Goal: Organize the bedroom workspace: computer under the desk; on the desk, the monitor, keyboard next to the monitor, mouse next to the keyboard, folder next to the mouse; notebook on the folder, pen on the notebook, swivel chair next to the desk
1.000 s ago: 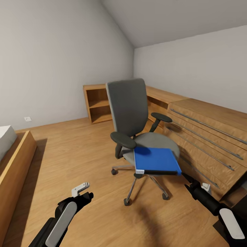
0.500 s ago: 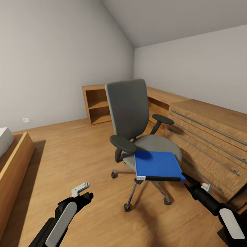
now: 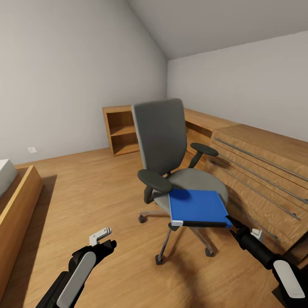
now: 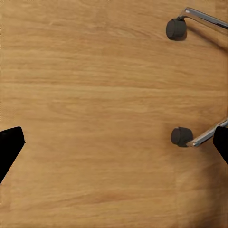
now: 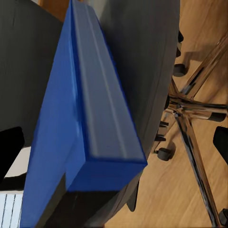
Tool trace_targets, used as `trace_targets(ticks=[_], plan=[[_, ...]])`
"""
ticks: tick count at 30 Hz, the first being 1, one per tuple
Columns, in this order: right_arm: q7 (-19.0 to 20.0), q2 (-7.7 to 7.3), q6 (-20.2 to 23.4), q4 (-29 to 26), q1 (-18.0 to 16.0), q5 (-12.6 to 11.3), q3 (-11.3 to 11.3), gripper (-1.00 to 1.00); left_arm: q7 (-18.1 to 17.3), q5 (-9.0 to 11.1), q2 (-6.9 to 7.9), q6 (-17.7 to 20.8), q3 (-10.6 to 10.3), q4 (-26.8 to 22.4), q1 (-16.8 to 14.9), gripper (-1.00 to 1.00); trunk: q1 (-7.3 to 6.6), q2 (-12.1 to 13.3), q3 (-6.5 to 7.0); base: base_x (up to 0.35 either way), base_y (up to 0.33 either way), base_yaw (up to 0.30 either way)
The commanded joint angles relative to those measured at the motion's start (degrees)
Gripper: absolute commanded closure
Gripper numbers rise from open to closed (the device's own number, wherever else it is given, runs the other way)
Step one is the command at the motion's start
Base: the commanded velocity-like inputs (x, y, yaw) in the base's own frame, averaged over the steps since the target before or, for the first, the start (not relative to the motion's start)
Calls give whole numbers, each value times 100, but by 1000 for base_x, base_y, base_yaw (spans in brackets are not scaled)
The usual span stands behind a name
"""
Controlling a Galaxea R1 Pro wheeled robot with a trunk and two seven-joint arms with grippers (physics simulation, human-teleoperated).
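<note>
Swivel chair: the swivel chair [image 3: 171,158] stands mid-floor, its grey back toward 11 o'clock and its seat facing the robot; the chrome star base and castors rest on the wooden floor [image 3: 98,188].
Folder: the folder [image 3: 196,207] lies flat at the front edge of the seat, at about 5 o'clock from the chair's middle, dark spine toward the robot, overhanging the seat rim. From the right wrist camera it [image 5: 80,133] runs long and blue against the grey seat cushion.
Right gripper: the right gripper [image 3: 233,223] sits at the folder's near right corner, at 4 o'clock in the head view. In its wrist view the dark fingers [image 5: 9,147] appear at either side of the folder with a wide gap between them, so the pincer looks spread; I cannot tell whether the tips touch the folder.
Left gripper: the left gripper [image 3: 102,235] hangs low at 7 o'clock, over bare floor, well apart from the chair. Its wrist camera shows the fingertips [image 4: 9,147] far apart, holding nothing, with two castors [image 4: 181,137] of the chair base nearby.
Cabinets: light wooden cabinets [image 3: 261,171] with long rail handles line the wall at 3 o'clock; an open shelf unit [image 3: 122,130] stands behind the chair at 11 o'clock.
Bed frame: a wooden bed frame [image 3: 17,205] sits at 9 o'clock.
</note>
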Motion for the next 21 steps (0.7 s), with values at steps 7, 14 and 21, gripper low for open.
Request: trace_targets(ticks=[7,14,21], plan=[[3,2,45,123,-4,-27,-5,-100,54,49,2,-1,-14,-6,-5,-100,-1,-2,-5,1,152,0],[3,2,45,145,-4,-26,-5,-100,54,49,1,-1,-14,-6,-4,-100,-1,-2,-5,0,33,0],[3,2,44,150,-4,-26,0,-100,54,49,2,-1,-14,-6,-4,-100,-1,-2,-5,0,5,0]])
